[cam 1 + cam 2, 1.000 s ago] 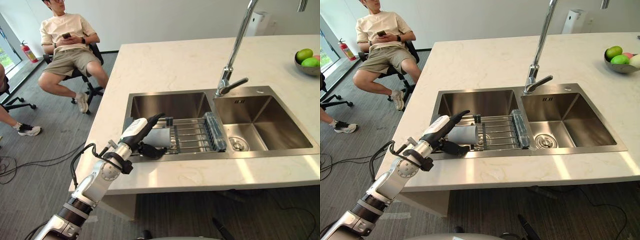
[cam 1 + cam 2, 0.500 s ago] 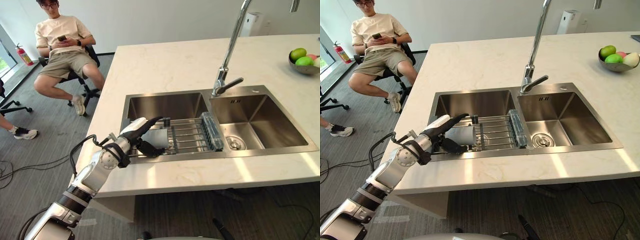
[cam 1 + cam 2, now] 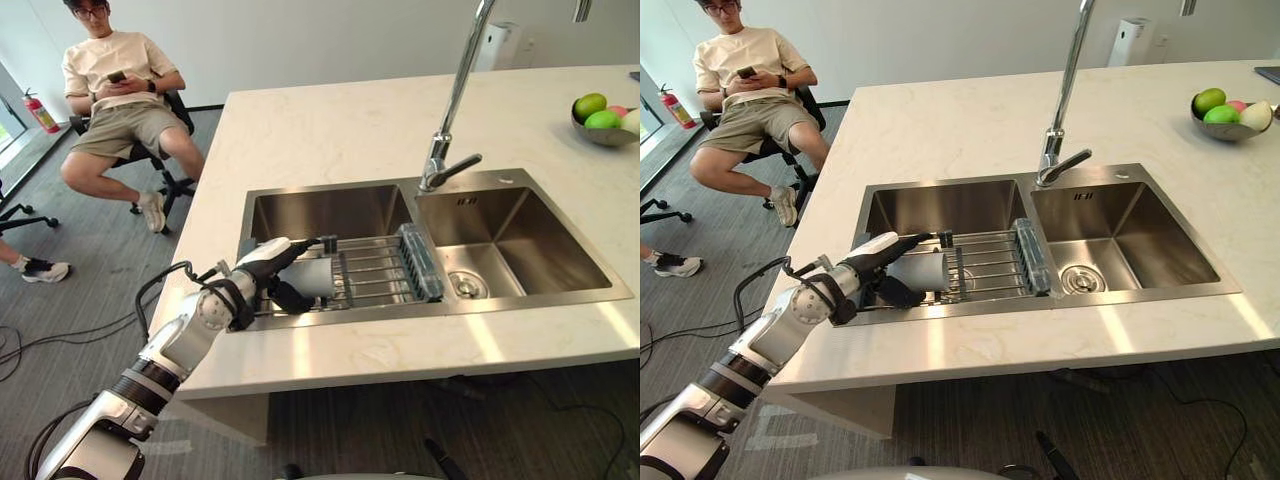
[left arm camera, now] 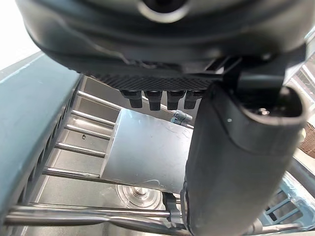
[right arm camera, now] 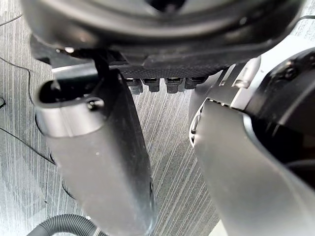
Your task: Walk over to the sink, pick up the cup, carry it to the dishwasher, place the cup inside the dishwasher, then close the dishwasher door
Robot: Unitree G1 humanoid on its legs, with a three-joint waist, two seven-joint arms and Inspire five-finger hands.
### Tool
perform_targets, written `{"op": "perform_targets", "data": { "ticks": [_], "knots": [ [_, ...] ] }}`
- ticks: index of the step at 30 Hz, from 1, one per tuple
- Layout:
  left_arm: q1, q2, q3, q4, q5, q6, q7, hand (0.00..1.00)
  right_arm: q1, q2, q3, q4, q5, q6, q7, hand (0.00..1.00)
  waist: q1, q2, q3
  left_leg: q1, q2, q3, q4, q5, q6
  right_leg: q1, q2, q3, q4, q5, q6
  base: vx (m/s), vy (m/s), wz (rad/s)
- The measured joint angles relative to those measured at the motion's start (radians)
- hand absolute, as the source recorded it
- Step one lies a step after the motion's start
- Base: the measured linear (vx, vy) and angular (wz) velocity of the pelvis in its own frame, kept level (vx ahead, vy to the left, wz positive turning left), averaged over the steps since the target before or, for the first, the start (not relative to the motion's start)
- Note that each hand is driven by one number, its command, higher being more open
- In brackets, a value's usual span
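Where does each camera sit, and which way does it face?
Left eye view: on the head, looking down at the sink; the left hand is at the cup.
Right eye view: beside it on the head, same scene; both share sink, hand and cup.
Left wrist view: on the left wrist, facing along that hand at the cup on the rack.
Right wrist view: on the right wrist, facing past the right hand at the floor.

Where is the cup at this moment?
In both eye views, the cup lies on its side on the wire rack in the sink's left basin, under the left hand.
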Motion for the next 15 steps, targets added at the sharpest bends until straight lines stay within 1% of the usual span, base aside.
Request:
{"op": "perform_targets", "data": {
  "ticks": [6, 8, 15],
  "knots": [
    [-0.008, 0.011, -0.006, 0.002, 0.044, -0.037, -0.022, 1.00, -0.001, -0.006, 0.022, 0.000, 0.005, 0.003, -0.005, 1.00, -0.011, 0.001, 0.000, 0.000, 0.000, 0.000, 0.002, 0.000, 0.000, 0.000, 0.000, 0.000, 0.000, 0.000, 0.000, 0.00, 0.000, 0.00],
    [-0.017, 0.031, -0.029, 0.002, 0.062, -0.053, -0.024, 1.00, 0.000, -0.006, 0.022, 0.000, 0.011, 0.002, -0.006, 1.00, -0.017, 0.001, -0.001, 0.000, 0.000, 0.000, 0.002, -0.001, -0.001, 0.000, 0.000, 0.000, 0.000, 0.000, 0.000, 0.00, 0.000, 0.00],
    [-0.024, 0.039, -0.051, 0.002, 0.101, -0.049, -0.054, 1.00, 0.002, -0.009, 0.031, 0.000, 0.038, 0.000, -0.019, 1.00, -0.023, 0.006, -0.004, 0.006, 0.000, 0.013, 0.002, -0.006, -0.003, 0.000, 0.000, 0.012, -0.004, 0.000, 0.000, 0.00, 0.000, -0.05]
  ]
}}
